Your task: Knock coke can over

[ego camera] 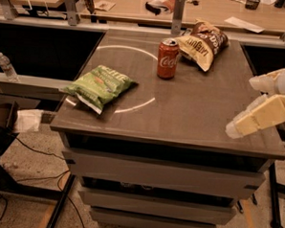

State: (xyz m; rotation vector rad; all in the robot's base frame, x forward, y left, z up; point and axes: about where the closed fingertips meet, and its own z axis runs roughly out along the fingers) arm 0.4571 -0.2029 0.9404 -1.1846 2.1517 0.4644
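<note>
The red coke can (168, 58) stands upright near the back middle of the grey table (190, 118). A brown-and-cream chip bag (202, 43) lies just right of it, close to touching. A green chip bag (100, 86) lies at the table's left front. My gripper (242, 107) comes in from the right edge, over the table's right front corner. Its two cream fingers (261, 116) are spread apart and hold nothing. It is well to the right of the can and nearer the front.
A pale ring mark (135, 77) crosses the tabletop. Drawers (163, 174) sit under the table. A desk with papers (210, 4) stands behind, beyond a rail. A water bottle (7, 66) stands on a ledge at the left.
</note>
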